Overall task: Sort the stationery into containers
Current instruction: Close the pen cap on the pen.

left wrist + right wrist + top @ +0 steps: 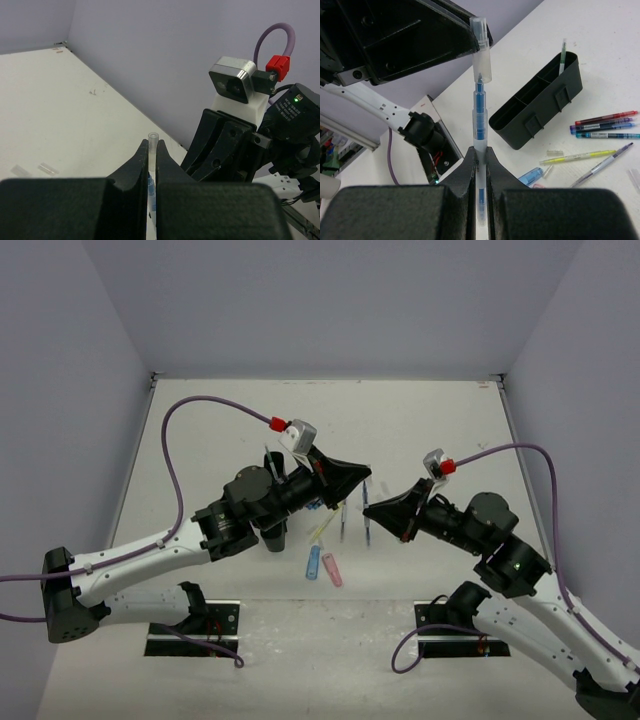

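Lavender walls box in a white worktop. Above its middle, the left pincer and right pincer are both clamped on one clear, blue-cored pen. It is held off the surface, the left on what looks like the cap end and the right on the barrel.

In the top view the black organiser sits at about 8 o'clock of them, with one green pen standing in it. Loose pens lie at 7 to 8 o'clock.

The risk is that arms pulling out of line could flex the pen or pop the cap free. One side letting go early would let the pen swing and drop among the loose ones.
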Controlling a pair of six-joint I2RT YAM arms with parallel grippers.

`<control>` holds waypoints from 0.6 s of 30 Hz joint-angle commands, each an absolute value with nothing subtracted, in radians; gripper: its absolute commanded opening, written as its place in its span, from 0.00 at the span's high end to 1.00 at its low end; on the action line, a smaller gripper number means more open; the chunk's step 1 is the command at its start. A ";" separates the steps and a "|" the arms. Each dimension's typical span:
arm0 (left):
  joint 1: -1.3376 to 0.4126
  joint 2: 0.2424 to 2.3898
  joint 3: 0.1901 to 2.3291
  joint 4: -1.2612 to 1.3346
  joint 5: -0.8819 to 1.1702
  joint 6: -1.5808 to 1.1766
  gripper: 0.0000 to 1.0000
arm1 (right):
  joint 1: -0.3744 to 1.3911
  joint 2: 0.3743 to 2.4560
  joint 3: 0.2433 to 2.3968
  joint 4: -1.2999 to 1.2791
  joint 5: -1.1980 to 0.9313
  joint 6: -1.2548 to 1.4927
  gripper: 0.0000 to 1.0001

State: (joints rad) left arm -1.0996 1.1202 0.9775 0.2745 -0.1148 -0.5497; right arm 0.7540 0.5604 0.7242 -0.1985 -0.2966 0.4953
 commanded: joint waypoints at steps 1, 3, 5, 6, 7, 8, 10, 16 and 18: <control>-1.095 1.101 0.999 0.308 -0.140 -0.552 1.00 | 0.759 0.569 0.740 -0.197 -0.300 0.468 1.00; -1.094 1.101 1.004 0.304 -0.142 -0.552 1.00 | 0.759 0.565 0.740 -0.203 -0.298 0.467 1.00; -1.094 1.102 1.005 0.303 -0.141 -0.553 1.00 | 0.759 0.561 0.742 -0.209 -0.291 0.463 1.00; -1.094 1.103 1.006 0.302 -0.141 -0.554 1.00 | 0.759 0.559 0.742 -0.210 -0.287 0.463 1.00; -1.094 1.103 1.006 0.302 -0.141 -0.554 1.00 | 0.759 0.556 0.742 -0.212 -0.285 0.463 1.00; -1.094 1.103 1.003 0.301 -0.142 -0.554 1.00 | 0.759 0.551 0.743 -0.213 -0.279 0.462 1.00; -1.094 1.103 0.995 0.299 -0.152 -0.557 1.00 | 0.759 0.538 0.744 -0.217 -0.270 0.460 1.00; -1.094 1.106 0.986 0.301 -0.152 -0.558 1.00 | 0.759 0.534 0.749 -0.229 -0.253 0.457 1.00; -1.092 1.110 0.985 0.299 -0.151 -0.560 1.00 | 0.759 0.532 0.749 -0.229 -0.247 0.457 1.00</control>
State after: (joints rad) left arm -1.0996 1.1198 0.9775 0.2737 -0.1381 -0.5571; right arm 0.7538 0.5370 0.7242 -0.2307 -0.2774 0.4767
